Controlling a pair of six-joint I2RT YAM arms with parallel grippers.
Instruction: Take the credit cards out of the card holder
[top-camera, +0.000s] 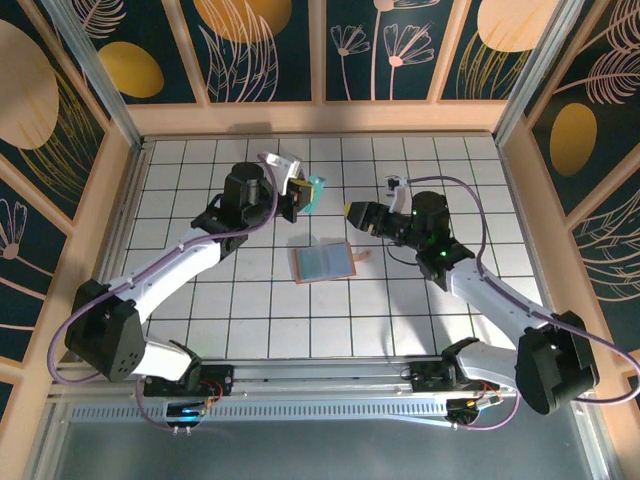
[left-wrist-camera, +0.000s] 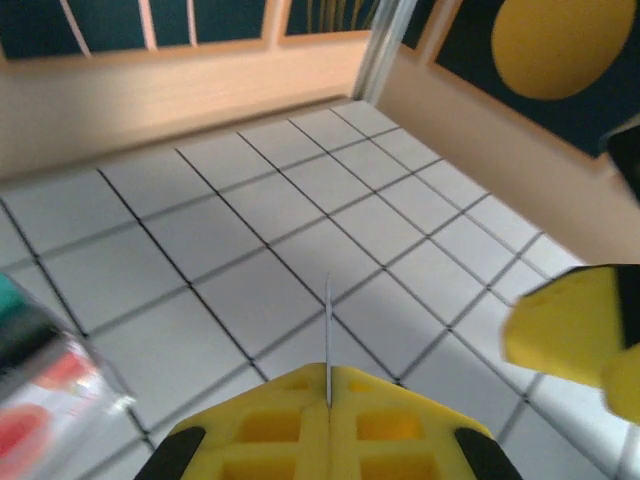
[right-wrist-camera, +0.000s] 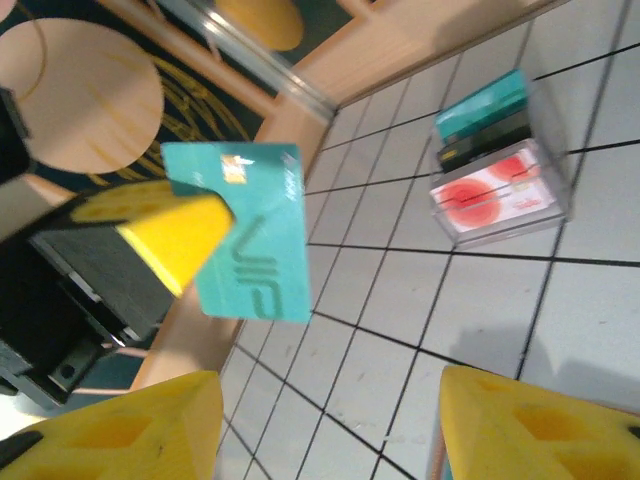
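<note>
The card holder (top-camera: 322, 263) lies open and flat on the tiled floor, grey-blue inside with a tan border. My left gripper (top-camera: 303, 197) hovers behind it, shut on a teal credit card (top-camera: 317, 190). In the left wrist view the credit card (left-wrist-camera: 328, 325) shows edge-on, pinched between the shut yellow fingers of the left gripper (left-wrist-camera: 328, 378). The right wrist view shows the teal credit card (right-wrist-camera: 255, 240) upright in the left fingers (right-wrist-camera: 175, 238). My right gripper (top-camera: 353, 213) faces it from the right, a short way off. The right gripper (right-wrist-camera: 330, 430) is open with nothing between its fingers.
A small clear box (right-wrist-camera: 497, 165) with teal and red contents stands on the tiles beyond the card; the clear box (left-wrist-camera: 45, 370) is also beside the left gripper. Wooden walls (top-camera: 320, 118) enclose the floor on three sides.
</note>
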